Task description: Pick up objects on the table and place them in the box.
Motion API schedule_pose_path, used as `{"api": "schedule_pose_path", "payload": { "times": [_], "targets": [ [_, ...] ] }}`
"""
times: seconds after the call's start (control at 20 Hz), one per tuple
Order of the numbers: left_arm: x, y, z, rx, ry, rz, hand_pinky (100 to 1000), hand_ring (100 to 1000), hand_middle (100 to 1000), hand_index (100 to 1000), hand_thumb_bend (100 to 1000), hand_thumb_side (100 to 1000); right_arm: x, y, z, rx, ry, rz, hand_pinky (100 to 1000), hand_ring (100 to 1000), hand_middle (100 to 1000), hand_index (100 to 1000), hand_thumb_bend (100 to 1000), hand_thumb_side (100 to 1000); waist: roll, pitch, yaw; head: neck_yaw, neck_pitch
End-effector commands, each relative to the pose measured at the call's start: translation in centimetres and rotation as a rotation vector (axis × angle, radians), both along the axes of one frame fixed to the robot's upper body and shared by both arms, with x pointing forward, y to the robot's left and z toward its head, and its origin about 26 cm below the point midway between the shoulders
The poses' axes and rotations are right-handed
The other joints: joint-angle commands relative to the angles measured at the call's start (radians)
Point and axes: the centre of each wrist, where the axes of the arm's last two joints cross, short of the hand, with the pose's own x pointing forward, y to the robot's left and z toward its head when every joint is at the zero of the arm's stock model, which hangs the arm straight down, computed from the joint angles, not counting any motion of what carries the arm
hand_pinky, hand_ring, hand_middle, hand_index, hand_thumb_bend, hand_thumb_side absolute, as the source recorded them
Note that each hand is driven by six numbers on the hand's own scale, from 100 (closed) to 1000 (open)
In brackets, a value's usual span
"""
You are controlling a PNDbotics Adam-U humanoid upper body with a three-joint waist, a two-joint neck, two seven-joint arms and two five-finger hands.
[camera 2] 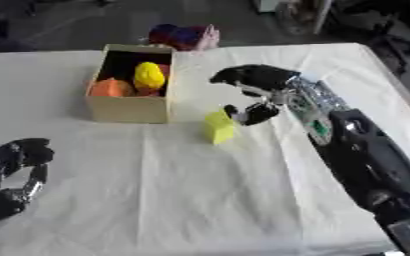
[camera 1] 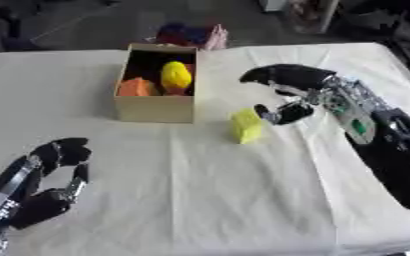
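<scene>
Right hand [camera 1: 287, 95] hovers beside yellow block [camera 1: 246, 126] with fingers spread, not grasping, near cardboard box [camera 1: 156, 107]; left hand [camera 1: 47, 177] rests relaxed at lower left.

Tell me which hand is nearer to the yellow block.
Right. The right hand is just beside the yellow block, on its right; the left hand rests far away near the lower left corner.

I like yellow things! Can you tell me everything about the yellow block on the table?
The yellow block is small, boxy and plain, maybe foam. It stands on the white tablecloth, just right of the cardboard box, not inside it and not touching it. The right robot hand arches over its right side with a fingertip very close; contact is unclear.
</scene>
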Motion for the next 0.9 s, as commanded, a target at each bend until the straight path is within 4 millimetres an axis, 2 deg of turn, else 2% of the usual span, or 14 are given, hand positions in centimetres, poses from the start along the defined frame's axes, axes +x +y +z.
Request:
{"api": "schedule_pose_path", "payload": {
  "times": [0.05, 0.2, 0.3, 0.65, 0.9],
  "targets": [
    [0.1, 0.3, 0.8, 0.018, -0.025, -0.006, 825, 763, 693, 856, 100, 268, -1.2, -0.9, 1.0, -0.039, 0.010, 0.033, 964, 978, 969, 1000, 100, 302, -0.007, -0.019, 0.003, -0.008, -0.003],
    [0.0, 0.1, 0.6, 0.017, -0.019, -0.018, 825, 763, 693, 857, 100, 270, -2.9, -1.0, 0.4, -0.047, 0.045, 0.026, 964, 980, 970, 1000, 100, 294, -0.006, -0.024, 0.011, -0.018, -0.003],
    [0.0, 0.1, 0.6, 0.017, -0.017, -0.019, 825, 763, 693, 856, 100, 268, -3.5, -0.7, 1.1, -0.048, 0.042, 0.023, 964, 981, 972, 1000, 100, 285, -0.004, -0.025, 0.014, -0.021, -0.003],
    [0.0, 0.1, 0.5, 0.014, -0.014, -0.019, 825, 764, 694, 857, 100, 270, -3.7, 0.7, 4.5, -0.022, 0.007, 0.004, 961, 978, 971, 1000, 100, 252, 0.000, -0.024, 0.013, -0.022, -0.003],
    [0.0, 0.1, 0.5, 0.014, -0.013, -0.021, 824, 764, 695, 856, 100, 270, -3.3, 1.5, 4.8, -0.029, 0.015, 0.015, 961, 978, 971, 1000, 100, 282, 0.000, -0.025, 0.014, -0.025, -0.003]
  ]
}}
